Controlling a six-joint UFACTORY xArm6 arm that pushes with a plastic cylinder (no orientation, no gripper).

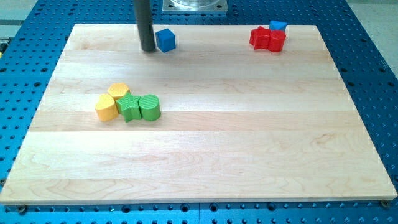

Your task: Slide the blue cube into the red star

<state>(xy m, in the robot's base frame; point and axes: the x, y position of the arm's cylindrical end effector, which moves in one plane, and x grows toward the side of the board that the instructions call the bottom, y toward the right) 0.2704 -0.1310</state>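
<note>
Our tip (148,48) sat just left of blue cube (165,40) | red star (267,39) far right | no gripper fitted | cube judged light, rigid; push its left face.

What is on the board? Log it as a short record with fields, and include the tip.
tip: my tip just left of the blue cube, near the view's top
target: red star, top right, beside another red block
behind red pair: small blue block
left cluster: two yellow blocks, two green blocks, touching
</note>
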